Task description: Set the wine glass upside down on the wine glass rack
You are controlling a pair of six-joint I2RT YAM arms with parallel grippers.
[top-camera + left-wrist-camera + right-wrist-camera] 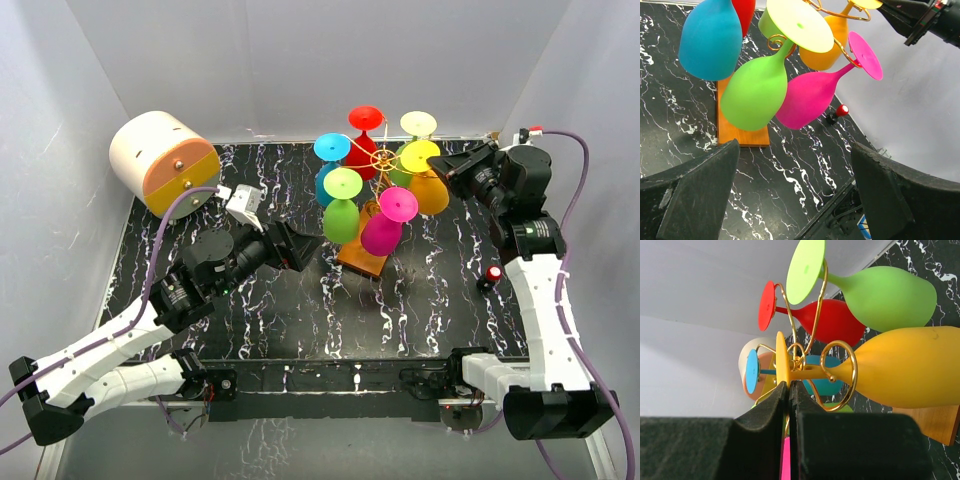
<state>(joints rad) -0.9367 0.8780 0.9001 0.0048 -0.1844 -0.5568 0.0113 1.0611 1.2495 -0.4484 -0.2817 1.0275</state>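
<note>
Plainly, the right gripper [789, 390] clamps the foot of the orange-yellow wine glass [900, 367], stem crosswise through the gold wire rack [362, 260]; the left gripper [795, 165] gapes, farther off.

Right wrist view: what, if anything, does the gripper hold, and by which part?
The right gripper grips the yellow-orange wine glass by the edge of its round foot.

top: overhead | wrists: close, opposite sides | shared: wine glass rack [362, 262]
</note>
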